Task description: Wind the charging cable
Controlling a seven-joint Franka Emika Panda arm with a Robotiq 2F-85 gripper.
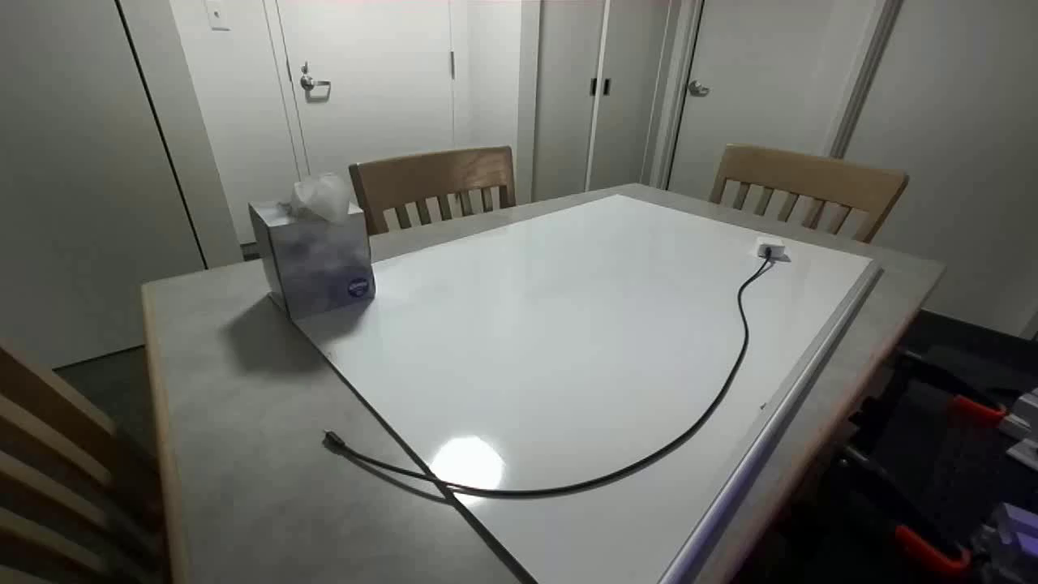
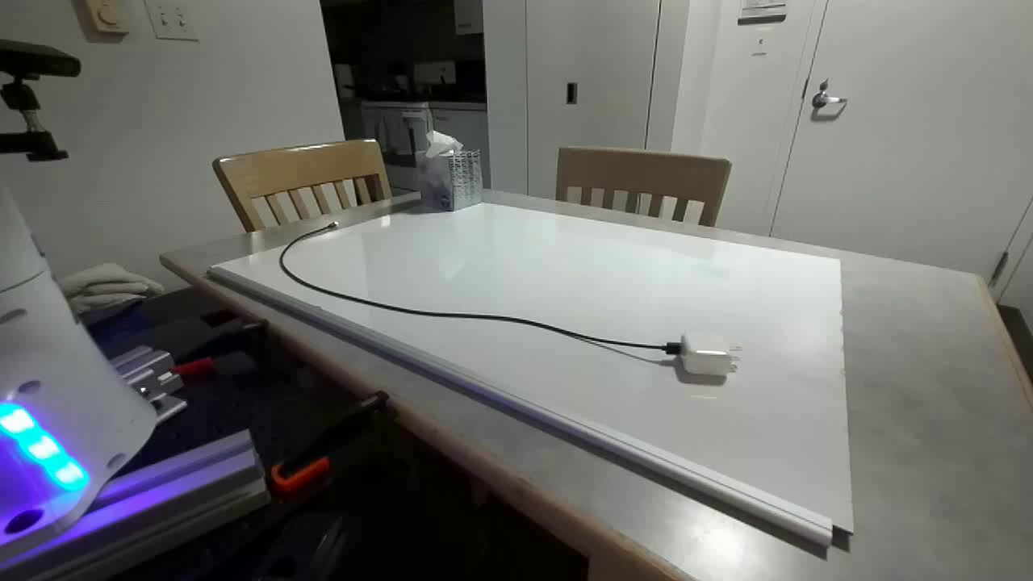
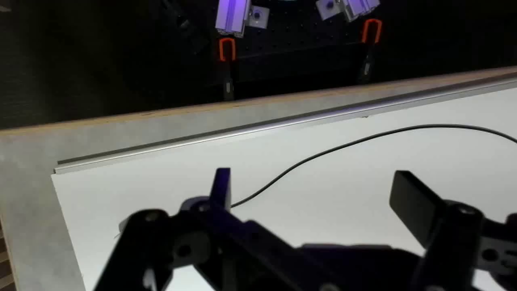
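Jaws spread wide, the gripper [image 3: 314, 184] hung above the whiteboard [image 1: 559, 341] as the charging cable [image 2: 468, 315] bowed toward the robot-side edge of the worktop [image 1: 235, 470], running from a white adapter [image 2: 704, 355] to a plug [image 1: 333, 440] beyond the whiteboard.

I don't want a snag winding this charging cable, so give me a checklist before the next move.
1. Hand open: ok, jaws apart.
2. Charging cable free of tangles: ok, one open curve.
3. Charger detached from cable: not ok, plugged in.
4. Free end on the whiteboard: not ok, past its edge, over the table.
5. Tissue box clear of cable: ok, apart.
6. Hand's height above cable: ok, well above it.
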